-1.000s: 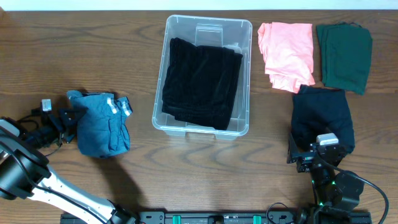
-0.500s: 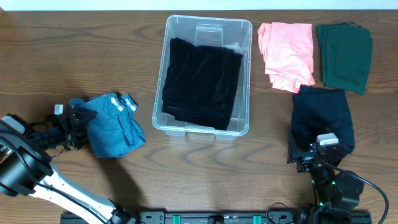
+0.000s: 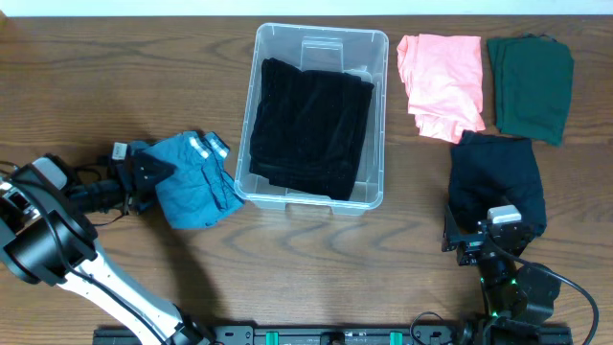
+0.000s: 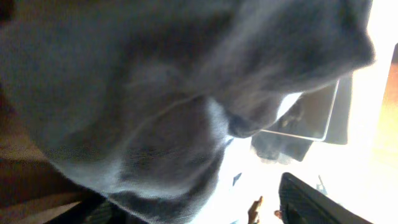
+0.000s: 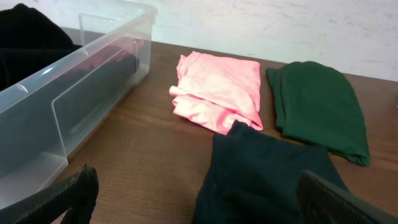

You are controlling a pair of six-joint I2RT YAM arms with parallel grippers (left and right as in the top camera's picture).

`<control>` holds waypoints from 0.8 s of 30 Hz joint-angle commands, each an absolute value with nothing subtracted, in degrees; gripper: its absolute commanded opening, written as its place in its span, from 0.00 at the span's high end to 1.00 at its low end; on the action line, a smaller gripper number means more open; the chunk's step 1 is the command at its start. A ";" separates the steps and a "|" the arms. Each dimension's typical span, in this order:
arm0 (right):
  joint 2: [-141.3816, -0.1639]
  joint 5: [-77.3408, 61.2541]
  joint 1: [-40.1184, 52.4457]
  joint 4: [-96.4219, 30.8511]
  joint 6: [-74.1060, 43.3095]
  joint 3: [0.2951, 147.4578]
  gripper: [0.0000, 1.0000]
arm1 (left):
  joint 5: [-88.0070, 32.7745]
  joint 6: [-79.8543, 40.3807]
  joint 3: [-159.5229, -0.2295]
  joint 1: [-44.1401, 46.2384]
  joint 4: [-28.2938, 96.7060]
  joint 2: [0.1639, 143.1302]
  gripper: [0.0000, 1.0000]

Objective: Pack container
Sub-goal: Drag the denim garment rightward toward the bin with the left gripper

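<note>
The clear plastic container [image 3: 374,115] stands at the table's middle with a black garment [image 3: 308,125] lying inside; its wall also shows in the right wrist view [image 5: 68,93]. My left gripper [image 3: 144,174] is closing on a blue folded garment [image 3: 196,187] just left of the container's front left corner. The cloth fills the left wrist view [image 4: 155,93]. My right gripper [image 3: 484,240] is open and empty at the front right, by the near edge of a dark navy garment [image 3: 498,182], which also lies between the fingers in the right wrist view [image 5: 267,180].
A pink garment [image 3: 441,81] and a dark green garment [image 3: 530,86] lie at the back right, to the right of the container. Both also show in the right wrist view, pink [image 5: 217,90] and green [image 5: 317,109].
My left gripper has pushed the blue garment to the right, from the far left towards the container's left wall. The right arm has not moved.
</note>
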State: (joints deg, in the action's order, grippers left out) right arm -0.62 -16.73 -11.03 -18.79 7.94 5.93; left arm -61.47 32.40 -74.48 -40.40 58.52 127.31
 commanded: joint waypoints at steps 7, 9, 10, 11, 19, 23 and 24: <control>-0.32 -16.93 -11.18 -18.87 7.33 5.82 0.01 | -47.03 34.11 -72.05 -39.57 55.37 133.21 0.39; -0.32 -16.93 -11.18 -18.87 7.33 5.82 0.01 | -47.75 34.06 -72.10 -39.57 55.42 133.19 0.40; -0.32 -16.93 -11.18 -18.85 7.33 5.82 0.01 | -48.56 34.09 -72.16 -39.57 55.66 133.14 0.42; -0.32 -16.93 -11.18 -18.85 7.33 5.82 0.01 | -49.17 34.09 -72.20 -39.57 55.81 133.08 0.44; -0.32 -16.93 -11.18 -18.85 7.33 5.82 0.01 | -50.59 34.02 -72.25 -39.55 55.07 129.54 0.68; -0.32 -16.93 -11.18 -18.87 7.33 5.82 0.01 | -50.59 33.36 -72.38 -39.55 54.94 129.08 0.78; -0.32 -16.93 -11.18 -18.87 7.33 5.82 0.01 | -50.72 33.32 -72.40 -39.55 54.96 129.08 0.79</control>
State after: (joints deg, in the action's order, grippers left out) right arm -0.62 -16.73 -11.03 -18.79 7.94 5.93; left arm -57.82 33.10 -73.54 -40.01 55.48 128.18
